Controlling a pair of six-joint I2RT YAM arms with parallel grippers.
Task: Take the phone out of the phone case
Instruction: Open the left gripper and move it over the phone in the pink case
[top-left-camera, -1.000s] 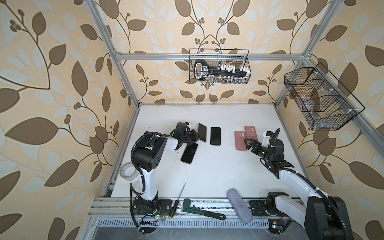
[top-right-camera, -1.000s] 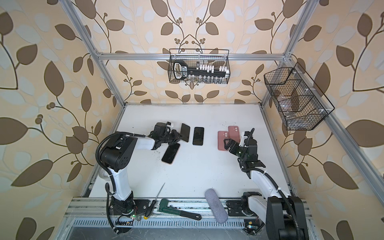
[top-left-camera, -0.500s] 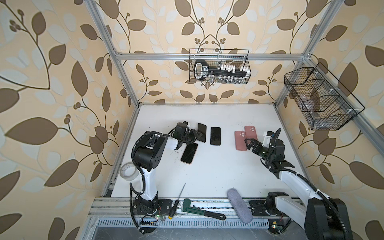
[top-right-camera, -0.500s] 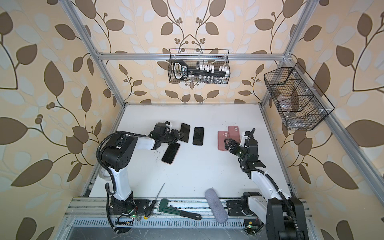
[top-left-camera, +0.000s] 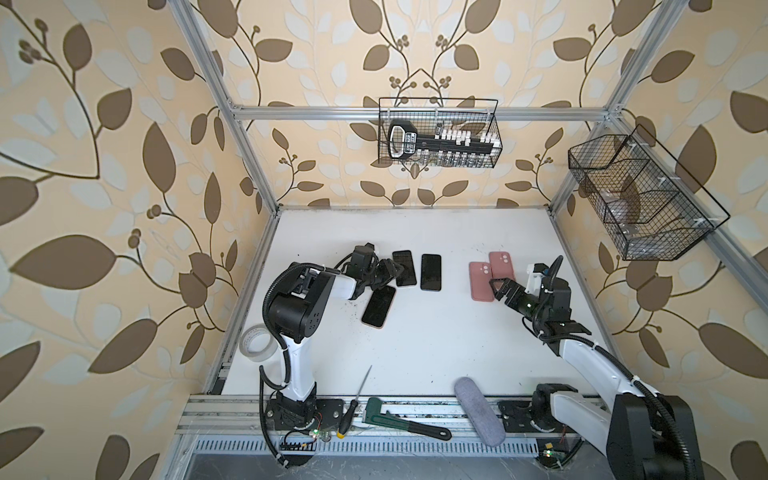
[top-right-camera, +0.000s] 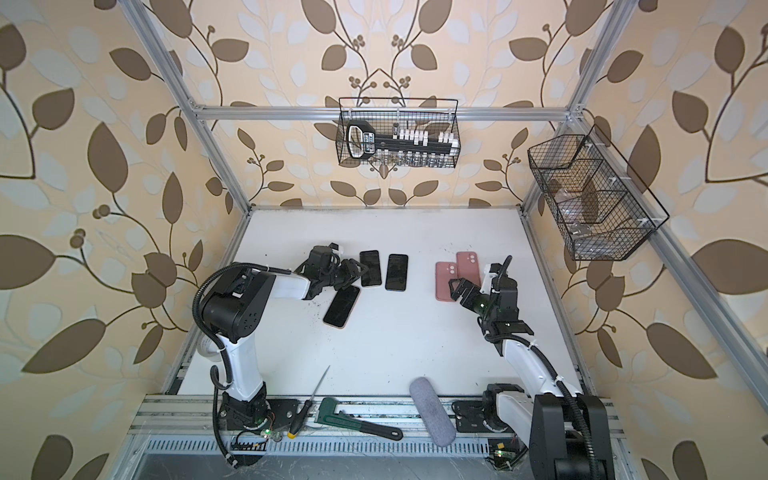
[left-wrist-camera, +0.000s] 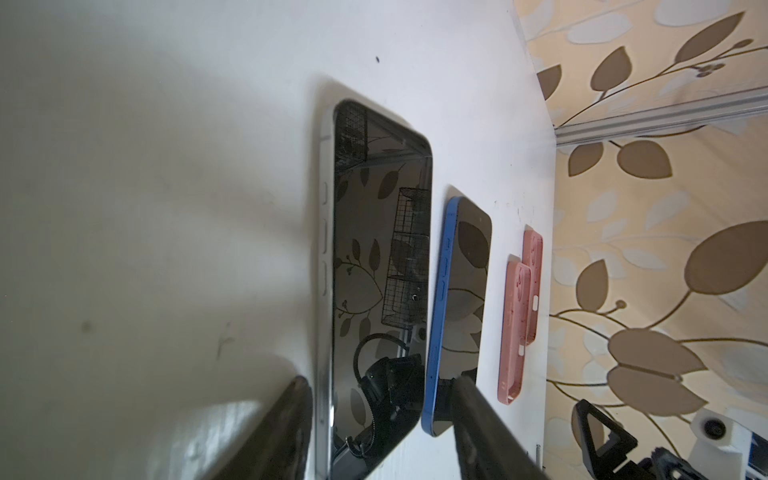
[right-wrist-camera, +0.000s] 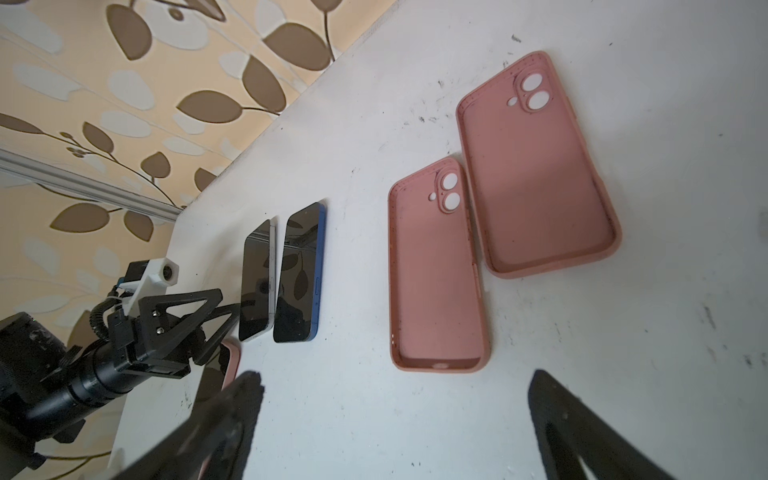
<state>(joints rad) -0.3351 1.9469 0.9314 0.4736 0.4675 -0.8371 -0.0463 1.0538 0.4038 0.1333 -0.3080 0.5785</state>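
Task's cased phone (top-left-camera: 378, 306) lies askew, screen up, just beside left gripper (top-left-camera: 392, 272), probably next in the queue. That claw is released, jaws straddling the end of silver phone (left-wrist-camera: 374, 270), which lies neatly alongside blue phone (left-wrist-camera: 461, 291). Right gripper (top-left-camera: 498, 290) gapes empty near empty pink cases (right-wrist-camera: 436, 274). Right wrist view shows the cased phone's pink rim; left wrist view misses that phone altogether.

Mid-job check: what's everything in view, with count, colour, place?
bare phones: 2, black screens, side by side, mid-table
phone in case: 1, pink case, tilted, left of centre
empty cases: 2, pink, right of centre
tape roll: 1, whitish, left of table
screwdriver, green wrench, grey roll: 1 each, front rail
wire baskets: 2, black, back and right walls
left tool: 1, black, open at bare phones
right tool: 1, black, open by empty cases
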